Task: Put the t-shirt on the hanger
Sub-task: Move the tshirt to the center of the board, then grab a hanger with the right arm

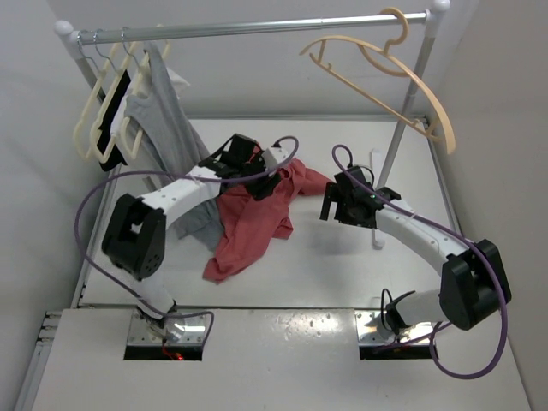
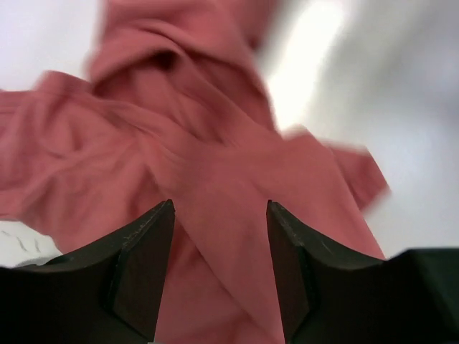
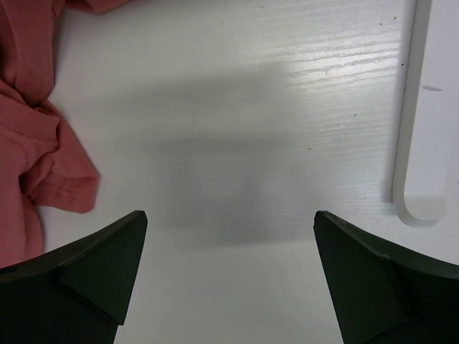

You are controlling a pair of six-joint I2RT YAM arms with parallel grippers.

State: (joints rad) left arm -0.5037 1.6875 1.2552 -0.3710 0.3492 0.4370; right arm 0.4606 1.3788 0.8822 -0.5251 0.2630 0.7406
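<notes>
Right now you are at the pick-up step: the t-shirt (image 1: 248,227) lies crumpled on the table (image 1: 342,282), roughly midway between the two arms, and nothing is on the hanger (image 1: 409,72), which hangs bare by its hook from the rail (image 1: 257,28) at the far right. Your left gripper (image 2: 219,208) is moving above the upper part of the heap. In its wrist view the jaws stand about half apart, with a ridge of salmon-red cloth running into the gap. That view is blurred, and I cannot see the fabric pinched, so treat it as not yet gripped. Your right gripper (image 3: 229,215) hovers over bare table just beside the shirt's right edge, jaws wide and holding nothing; a folded hem shows at the left of its view and the white rack foot (image 3: 419,143) at the right.

Next, I judge that you need a firm pinch on one layer near the collar or shoulder, not on a thick bundle. Bring the right claw in for a second hold so the neck opening can be spread. Mind the grey t-shirt (image 1: 167,120), which trails onto the table touching the red one. Lift cleanly so it does not drag along.
</notes>
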